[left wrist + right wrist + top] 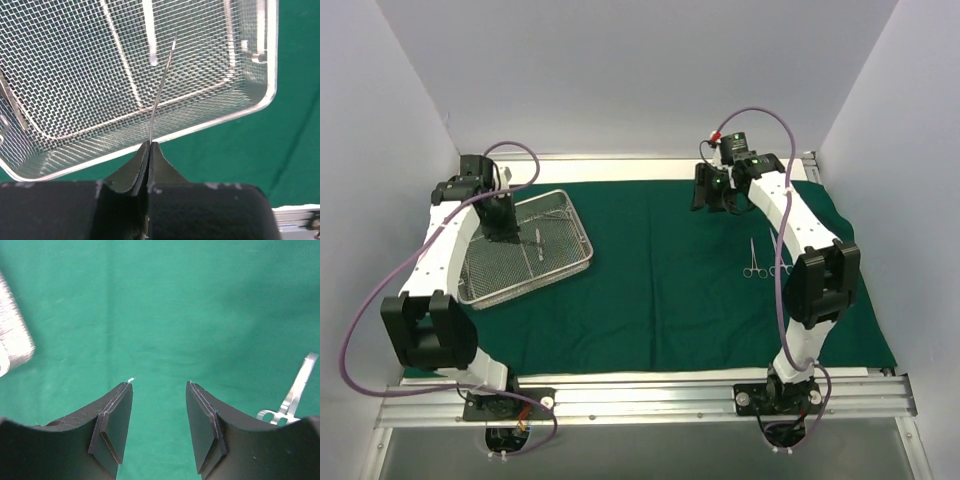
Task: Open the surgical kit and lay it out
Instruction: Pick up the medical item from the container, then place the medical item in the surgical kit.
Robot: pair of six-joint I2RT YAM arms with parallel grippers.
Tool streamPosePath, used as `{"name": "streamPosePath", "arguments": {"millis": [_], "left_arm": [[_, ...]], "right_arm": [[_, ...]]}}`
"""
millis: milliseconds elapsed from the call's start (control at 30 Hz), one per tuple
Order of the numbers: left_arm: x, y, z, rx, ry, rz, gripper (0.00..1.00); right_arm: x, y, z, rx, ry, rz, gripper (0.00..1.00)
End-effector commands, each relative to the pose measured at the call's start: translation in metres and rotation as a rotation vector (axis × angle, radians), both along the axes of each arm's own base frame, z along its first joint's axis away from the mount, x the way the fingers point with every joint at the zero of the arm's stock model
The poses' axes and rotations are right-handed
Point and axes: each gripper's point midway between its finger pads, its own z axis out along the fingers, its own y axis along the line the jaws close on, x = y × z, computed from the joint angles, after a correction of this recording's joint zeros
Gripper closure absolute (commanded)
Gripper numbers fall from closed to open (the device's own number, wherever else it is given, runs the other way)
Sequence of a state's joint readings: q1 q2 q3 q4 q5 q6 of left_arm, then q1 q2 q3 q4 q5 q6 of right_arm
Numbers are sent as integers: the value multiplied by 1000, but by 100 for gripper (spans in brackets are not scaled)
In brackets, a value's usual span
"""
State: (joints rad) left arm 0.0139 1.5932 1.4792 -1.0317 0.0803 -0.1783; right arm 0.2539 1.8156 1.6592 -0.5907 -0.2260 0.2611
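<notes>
Your left fingers pinch only the end of a thin steel tool over the tray at nine o'clock; it may slip. Your right fingers hang apart, empty.

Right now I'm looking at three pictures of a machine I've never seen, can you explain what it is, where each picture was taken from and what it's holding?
These are two white robot arms bolted side by side. The wide picture comes from a fixed camera above and behind them; the other two come from a camera on each wrist. A dark green cloth is spread out before them, with a rectangular silver wire-mesh tray on its left part and slim steel ring-handled clamps lying on its right. The left end effector, a two-finger pincer, is shut on a thin steel instrument above the tray. The right end effector is open and holds nothing, hovering over bare cloth.
</notes>
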Motion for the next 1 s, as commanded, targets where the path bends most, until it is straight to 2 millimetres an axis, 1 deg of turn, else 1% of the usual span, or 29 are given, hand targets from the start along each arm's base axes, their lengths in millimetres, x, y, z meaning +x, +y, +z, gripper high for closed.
{"name": "streamPosePath", "arguments": {"millis": [0, 33, 100, 133, 167, 267, 300, 367, 400, 433, 467, 500, 533, 567, 633, 667, 767, 933, 967], "left_arm": [[-6, -22, 36, -86, -110, 0, 98], [-8, -33, 44, -100, -132, -28, 98], [-6, -38, 54, -111, -161, -42, 98], [-6, -42, 57, -111, -162, -52, 98], [-5, -44, 66, -111, -177, -58, 98], [-1, -53, 77, -119, -208, -75, 98], [1, -56, 83, -132, -222, -75, 98], [1, -60, 90, -133, -228, -87, 98], [2, -61, 96, -131, -243, -92, 98], [2, -64, 97, -138, -242, -100, 98], [1, -68, 98, -148, -245, -110, 98], [0, -75, 97, -170, -239, -120, 98], [-2, -80, 98, -184, -241, -129, 98], [-2, -83, 99, -196, -243, -133, 98], [-6, -92, 102, -210, -244, -154, 98], [-8, -94, 103, -215, -239, -159, 98], [-18, -106, 107, -250, -230, -180, 98], [-37, -124, 119, -296, -237, -234, 98], [-42, -127, 119, -304, -225, -245, 98]], "right_arm": [[-3, 36, 20, 87, -6, 103, 53], [-3, 41, 23, 102, -12, 118, 52], [0, 49, 28, 135, -28, 137, 51], [-2, 57, 31, 177, -24, 164, 50], [-3, 61, 32, 196, -22, 177, 49], [-1, 72, 39, 224, -37, 205, 49], [0, 77, 40, 240, -41, 224, 49], [-2, 93, 55, 295, -65, 293, 48], [0, 99, 60, 321, -81, 322, 48], [0, 107, 68, 355, -97, 354, 46], [-7, 122, 79, 436, -94, 420, 42], [-5, 132, 83, 487, -105, 452, 38], [-9, 139, 86, 518, -105, 486, 36], [-16, 153, 90, 534, -108, 529, 34], [-23, 167, 89, 530, -118, 593, 31], [-30, 177, 89, 538, -114, 629, 30], [-37, 191, 99, 562, -150, 706, 29], [-63, 219, 109, 631, -190, 847, 28], [-64, 223, 111, 637, -212, 863, 28]]}}
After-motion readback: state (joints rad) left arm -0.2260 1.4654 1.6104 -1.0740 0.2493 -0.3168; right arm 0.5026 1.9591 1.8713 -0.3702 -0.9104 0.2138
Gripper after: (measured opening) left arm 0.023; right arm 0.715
